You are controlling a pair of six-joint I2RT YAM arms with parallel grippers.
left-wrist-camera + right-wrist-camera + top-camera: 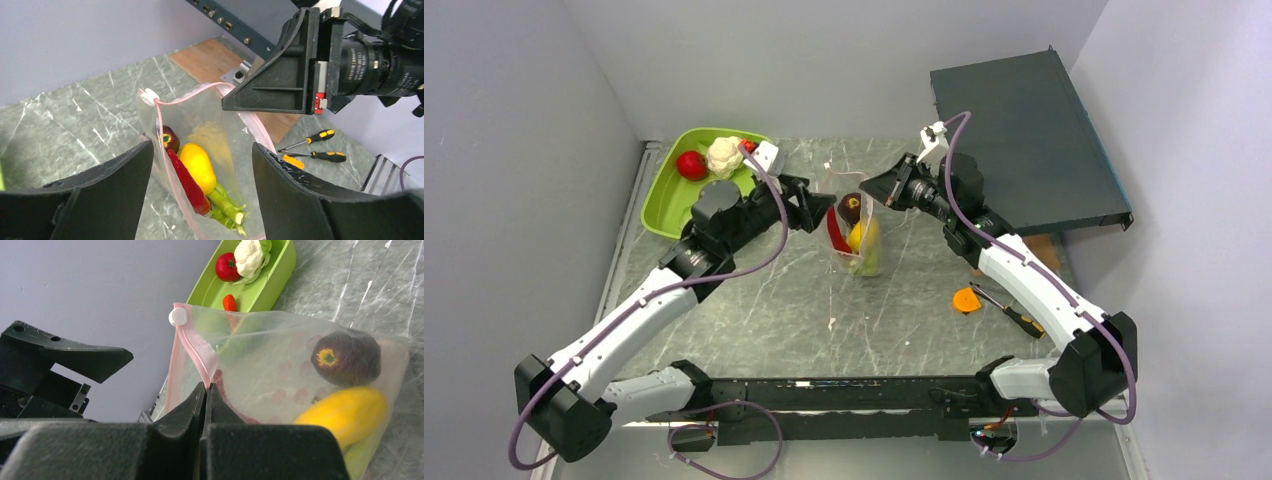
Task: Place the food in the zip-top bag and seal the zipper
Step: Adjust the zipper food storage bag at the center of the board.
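Note:
The clear zip-top bag (861,240) stands upright mid-table, its mouth open. My right gripper (206,386) is shut on the pink zipper (197,347) near the white slider (178,316), holding that edge up. My left gripper (201,147) is open, one finger on each side of the bag's mouth (220,130), and holds nothing. Food inside the bag: a red pepper (190,182), a yellow piece (198,164), a dark purple piece (345,357) and green stalks (227,205). A red tomato (691,165), a cauliflower (724,155) and a small red piece (229,302) lie in the tray.
The lime-green tray (669,205) sits at the back left, next to the left arm. A dark flat box (1024,140) and a wooden board (210,60) stand at the back right. An orange disc (967,299) and two screwdrivers (1012,312) lie to the right of the bag.

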